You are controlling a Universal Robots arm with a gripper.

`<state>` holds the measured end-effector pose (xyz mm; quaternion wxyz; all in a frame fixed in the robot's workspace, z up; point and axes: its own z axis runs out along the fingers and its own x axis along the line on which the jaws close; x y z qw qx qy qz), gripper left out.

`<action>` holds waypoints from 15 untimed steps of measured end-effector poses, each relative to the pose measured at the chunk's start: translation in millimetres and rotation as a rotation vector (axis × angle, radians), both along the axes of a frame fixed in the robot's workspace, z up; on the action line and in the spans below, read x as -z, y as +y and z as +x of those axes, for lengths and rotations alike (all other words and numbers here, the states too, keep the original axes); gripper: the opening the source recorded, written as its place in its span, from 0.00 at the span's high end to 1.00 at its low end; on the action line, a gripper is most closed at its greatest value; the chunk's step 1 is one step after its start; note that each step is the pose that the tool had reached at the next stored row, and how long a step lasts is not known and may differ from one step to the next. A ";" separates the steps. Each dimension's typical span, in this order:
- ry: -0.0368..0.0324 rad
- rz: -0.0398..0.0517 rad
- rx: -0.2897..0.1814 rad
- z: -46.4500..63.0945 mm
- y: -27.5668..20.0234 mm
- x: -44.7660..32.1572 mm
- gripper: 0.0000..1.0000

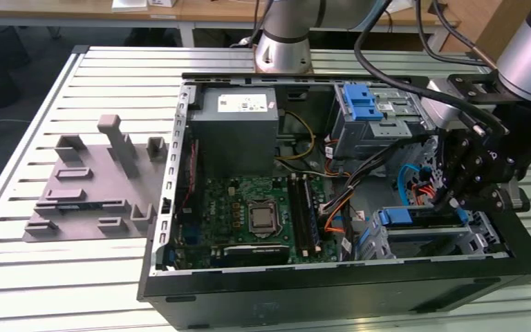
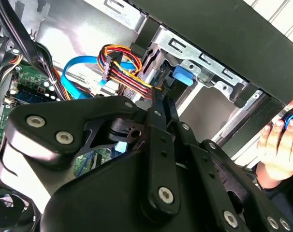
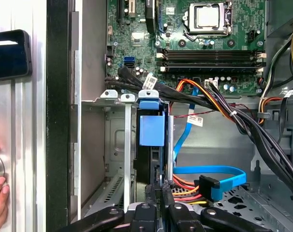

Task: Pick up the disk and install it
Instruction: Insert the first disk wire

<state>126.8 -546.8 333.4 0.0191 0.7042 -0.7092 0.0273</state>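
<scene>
The disk (image 3: 151, 130) stands on edge in the metal drive cage (image 3: 115, 145) at the front corner of the open computer case. Its blue carrier frame faces the motherboard. In the exterior view the disk's blue frame (image 1: 400, 216) sits in the cage at that view's right, with my gripper (image 1: 452, 200) right beside it. The gripper (image 3: 157, 193) is at the disk's cable end, fingers close together on its edge. In the second wrist view the fingers (image 2: 158, 108) reach toward the blue frame tab (image 2: 183, 75).
Coloured power wires (image 3: 195, 186) and a blue data cable (image 3: 209, 174) lie beside the cage. The motherboard (image 1: 256, 214), a grey power supply box (image 1: 238, 131) and a second cage with a blue latch (image 1: 362, 104) are also inside. A person's hand (image 2: 279, 145) rests outside the case wall. A grey fixture (image 1: 90, 187) lies on the table.
</scene>
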 end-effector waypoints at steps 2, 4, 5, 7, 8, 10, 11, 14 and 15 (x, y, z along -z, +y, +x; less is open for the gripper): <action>0.0000 0.0015 0.000 0.0 0.0 -0.2 0.84; 0.0000 0.0022 0.000 0.0 0.0 -0.3 0.84; 0.0000 0.0028 0.001 0.0 0.1 -0.3 0.84; 0.0001 0.0030 0.002 -0.1 0.0 -0.5 0.84; 0.0002 0.0033 0.003 -0.1 0.0 -0.6 0.84; 0.0003 0.0039 0.003 -0.1 0.0 -0.7 0.84; 0.0004 0.0040 0.003 -0.1 0.1 -0.7 0.84; 0.0007 0.0053 0.003 -0.1 0.0 -1.3 0.84; 0.0008 0.0075 0.004 -0.1 0.1 -1.3 0.84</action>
